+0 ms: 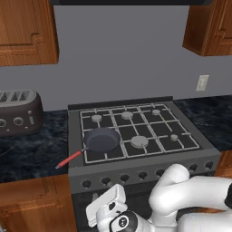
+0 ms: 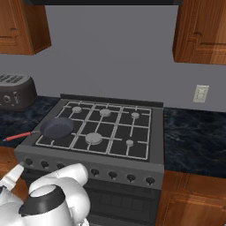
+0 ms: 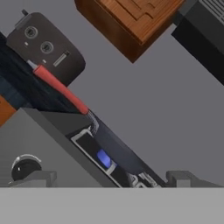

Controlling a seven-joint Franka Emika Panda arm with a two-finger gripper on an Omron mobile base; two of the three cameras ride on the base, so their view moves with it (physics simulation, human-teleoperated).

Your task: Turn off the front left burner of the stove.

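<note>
A: Taking the stove [image 1: 140,136] as the landmark, what sits to its left?

B: A toaster [image 1: 18,112], dark grey and rounded, with slots on top and two round dials on its face. It stands on the black marbled counter [image 1: 31,154], well apart from the stove.

A: And the stove itself?

B: It is set into the counter against the grey wall, below the wooden cabinets. It is wide, dark grey and matte, with light grey grid grates. I count six round grey burner caps, three at the back and three in front, the front left one covered by a pan [image 1: 102,139]. The pan is dark, round and shallow, and its slim red handle [image 1: 69,160] sticks out past the stove's left edge. In the hand view a small blue glow shows under the pan.

A: Knobs?

B: A row of small black round ones along the front panel; I make out seven from the right camera.

A: The gripper?

B: The gripper [image 3: 113,179] is low, in front of the panel's left end, by a knob [image 3: 25,167]. Its two grey tips stand wide apart, holding nothing.

A: Right of the stove?

B: More counter, and one white outlet [image 1: 202,83] on the wall.
</note>
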